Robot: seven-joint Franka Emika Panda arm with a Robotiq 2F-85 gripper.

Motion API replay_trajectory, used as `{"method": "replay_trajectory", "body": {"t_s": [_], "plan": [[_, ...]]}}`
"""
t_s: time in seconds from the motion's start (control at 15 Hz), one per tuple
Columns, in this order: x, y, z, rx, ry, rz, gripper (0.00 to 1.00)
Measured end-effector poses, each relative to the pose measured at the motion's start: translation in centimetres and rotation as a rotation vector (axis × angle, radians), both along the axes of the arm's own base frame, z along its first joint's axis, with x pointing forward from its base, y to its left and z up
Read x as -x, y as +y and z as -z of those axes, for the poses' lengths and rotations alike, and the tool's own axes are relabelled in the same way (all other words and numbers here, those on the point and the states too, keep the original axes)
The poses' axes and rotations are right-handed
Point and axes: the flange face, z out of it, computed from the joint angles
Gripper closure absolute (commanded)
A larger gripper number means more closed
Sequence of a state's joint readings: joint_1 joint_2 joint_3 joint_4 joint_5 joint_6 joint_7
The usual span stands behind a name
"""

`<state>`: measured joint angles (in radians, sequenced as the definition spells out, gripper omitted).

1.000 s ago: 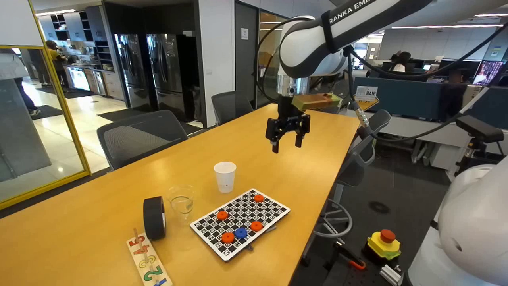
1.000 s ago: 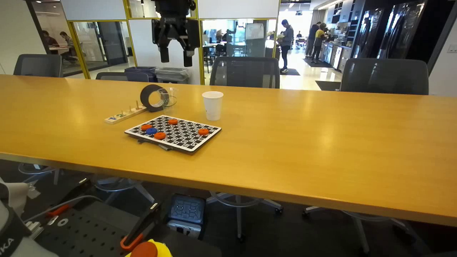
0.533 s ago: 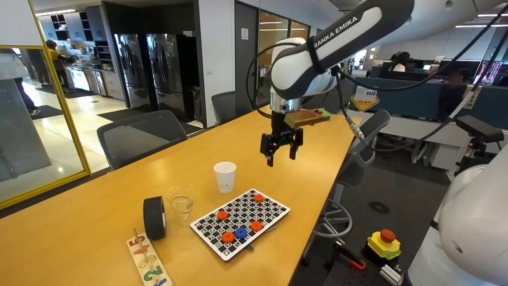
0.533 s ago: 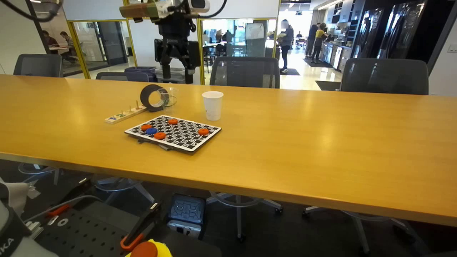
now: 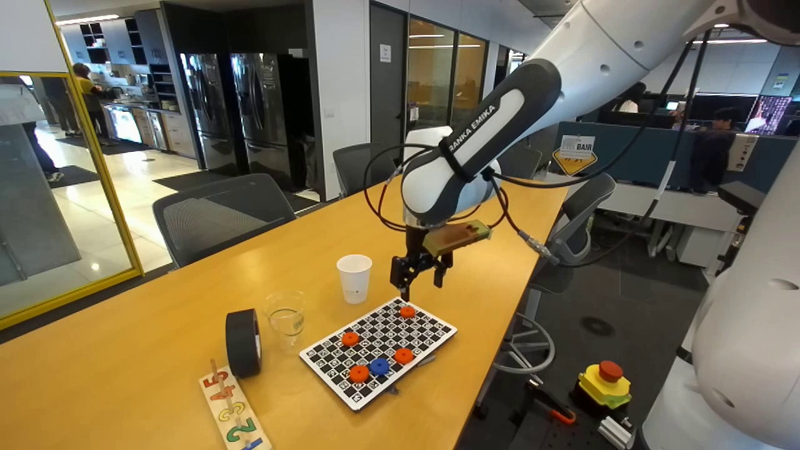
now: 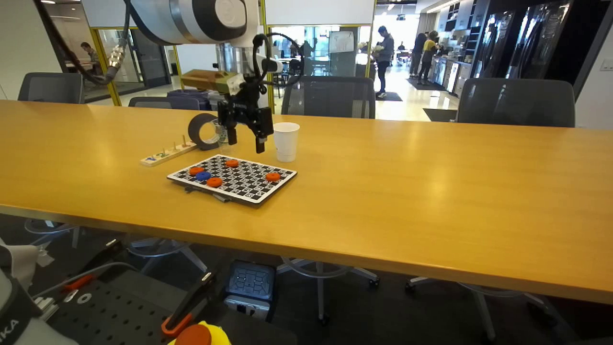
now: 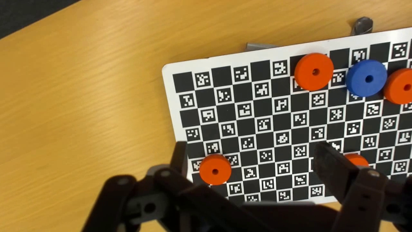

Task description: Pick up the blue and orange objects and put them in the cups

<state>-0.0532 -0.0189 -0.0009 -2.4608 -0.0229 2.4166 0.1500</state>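
Above table (image 6: 431,191) near ChArUco board (image 7: 264,124) | Panda arm (image 5: 544,87) slants down, gripper (image 5: 422,289) roughly downward, jaws spread apart | four orange discs (image 7: 215,165), one blue disc (image 7: 360,80): on ChArUco board | arm "RANKA EMIKA", sign (image 5: 576,145) "BAIR", peg strip (image 5: 234,409) 2-3-4-5

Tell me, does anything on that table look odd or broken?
Nothing looks broken. One oddity: two grey bits poke out from under the board along one edge, as if something lies beneath; what, I can't tell.
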Motion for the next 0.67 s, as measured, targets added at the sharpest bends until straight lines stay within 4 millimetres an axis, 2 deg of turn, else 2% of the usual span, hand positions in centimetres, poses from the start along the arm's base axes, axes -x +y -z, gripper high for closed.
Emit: {"method": "replay_trajectory", "body": {"t_s": [0.33,0.67], "plan": [[-1.7,0.5,4.1,-0.002,0.015,-0.013,0.0],[-3.9,-0.3,5.9,0.001,0.024,-0.003,0.0]]}}
